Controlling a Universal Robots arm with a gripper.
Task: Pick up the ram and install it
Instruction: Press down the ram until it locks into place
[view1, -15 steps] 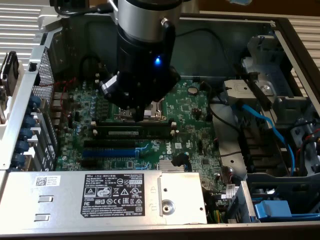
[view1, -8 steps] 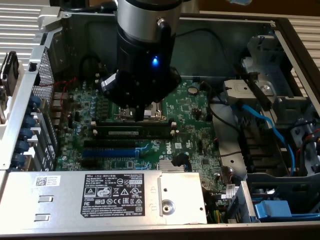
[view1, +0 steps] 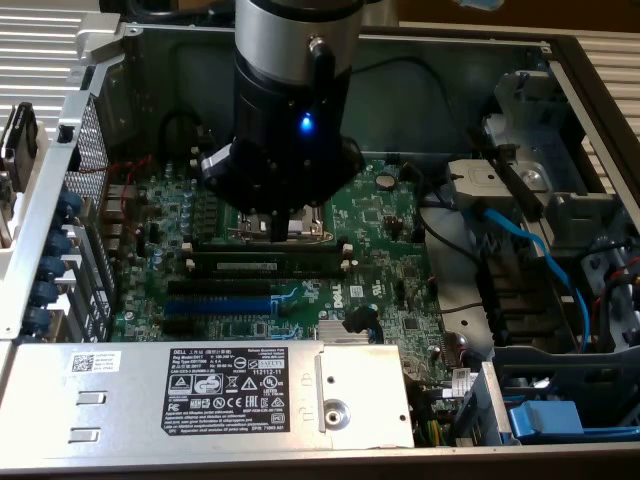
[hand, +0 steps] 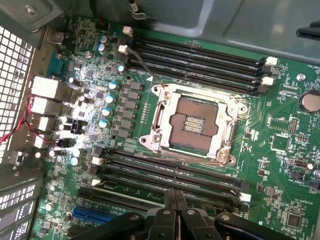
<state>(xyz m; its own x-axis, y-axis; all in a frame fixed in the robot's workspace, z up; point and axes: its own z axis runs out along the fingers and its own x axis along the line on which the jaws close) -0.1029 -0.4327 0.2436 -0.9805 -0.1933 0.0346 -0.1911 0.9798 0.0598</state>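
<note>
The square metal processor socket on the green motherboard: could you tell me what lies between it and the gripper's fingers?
In the wrist view, black memory slots with white end clips lie between the socket and the shut fingers; the dark-green ram stick sits in one.

Motherboard (hand: 280, 145): matt green laminate. CPU socket frame (hand: 226, 131): bright polished metal. Case wall (view1: 450, 75): dull grey sheet metal. Slots (hand: 200, 55): black plastic.

Far black slots (view1: 270, 215) behind the arm (view1: 290, 100); label print (view1: 225, 390) illegible.
</note>
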